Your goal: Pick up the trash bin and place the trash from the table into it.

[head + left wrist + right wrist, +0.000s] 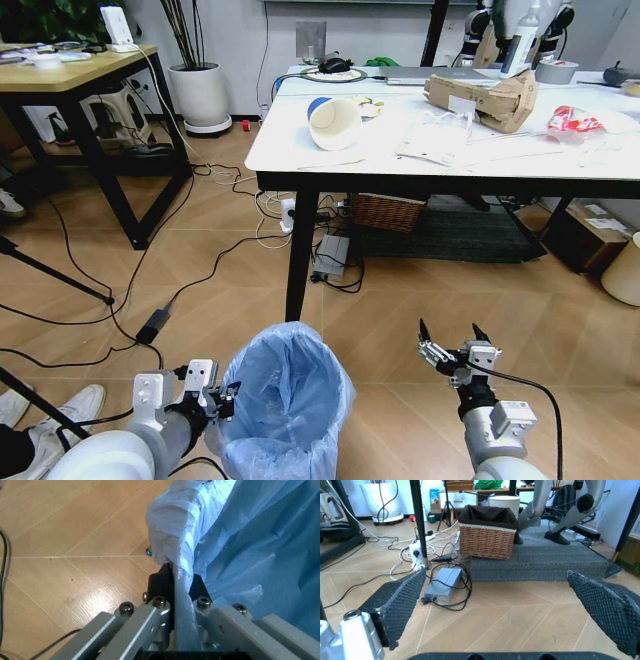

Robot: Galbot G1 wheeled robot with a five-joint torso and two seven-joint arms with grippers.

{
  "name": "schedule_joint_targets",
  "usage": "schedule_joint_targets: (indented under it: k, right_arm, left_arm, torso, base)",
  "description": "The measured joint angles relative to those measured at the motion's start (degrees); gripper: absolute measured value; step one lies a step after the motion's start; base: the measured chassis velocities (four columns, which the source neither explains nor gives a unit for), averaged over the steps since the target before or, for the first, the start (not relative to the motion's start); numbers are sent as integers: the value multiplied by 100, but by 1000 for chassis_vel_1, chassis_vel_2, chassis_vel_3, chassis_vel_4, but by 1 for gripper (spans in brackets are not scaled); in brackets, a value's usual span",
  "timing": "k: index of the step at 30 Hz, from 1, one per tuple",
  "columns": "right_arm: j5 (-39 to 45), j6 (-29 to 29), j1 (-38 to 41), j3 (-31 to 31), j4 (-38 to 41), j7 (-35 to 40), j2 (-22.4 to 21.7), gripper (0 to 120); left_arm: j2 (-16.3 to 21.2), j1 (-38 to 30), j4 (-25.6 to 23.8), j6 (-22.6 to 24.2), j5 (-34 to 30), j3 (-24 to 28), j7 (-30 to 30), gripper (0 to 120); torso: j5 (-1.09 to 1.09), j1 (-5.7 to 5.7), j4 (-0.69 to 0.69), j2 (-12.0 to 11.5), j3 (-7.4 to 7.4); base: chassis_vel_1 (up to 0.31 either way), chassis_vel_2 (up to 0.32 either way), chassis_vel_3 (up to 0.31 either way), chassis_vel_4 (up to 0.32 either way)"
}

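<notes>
- I read my left gripper [226, 395] as clamped on the rim of the trash bin [285, 400]; in the left wrist view the jaws pinch a fold of the light-blue liner [182, 573] along with the rim edge.
- The bin sits low in front of me, between my two arms, on the near side of the table [300, 150]. I cannot tell whether its base rests on the wooden floor [380, 300] or is lifted clear.
- I judge the first step, taking hold of the bin, as done or nearly done. The lift itself I cannot confirm.
- My right gripper [453, 345] hangs just beside the bin, apart from it, fingers spread wide and empty. Its wrist view looks under the table at a wicker basket [486, 536] and a power brick [443, 583] with cables.
- Nothing is visible inside the bin, though I cannot see its bottom.
- The trash lies on the tabletop, untouched as far as I can see: a blue-white paper cup [333, 122] on its side, a torn cardboard box [485, 98], white papers [440, 140] and a crushed red-labelled bottle [575, 122].
- Remaining, in my judgement: all of the transfer, item by item.
</notes>
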Motion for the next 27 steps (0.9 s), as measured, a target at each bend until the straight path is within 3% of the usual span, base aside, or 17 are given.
schedule_joint_targets:
  k: [5, 18, 27]
  right_arm:
    - [-3, -2, 24, -10, 13, -1, 77, 100]
    - [-32, -10, -95, 40, 229, -4, 153, 100]
    - [-36, -33, -251, 81, 439, -3, 162, 100]
  left_arm:
    - [50, 46, 1, 1, 321, -40, -19, 0]
    - [156, 262, 1, 1, 386, -87, -47, 0]
    - [14, 573, 1, 1, 540, -140, -35, 0]
  torso:
    - [0, 20, 0, 137, 116]
    - [0, 77, 0, 452, 375]
    - [1, 125, 0, 646, 522]
  base:
    - [0, 0, 0, 0]
    - [0, 0, 0, 0]
    - [0, 0, 0, 0]
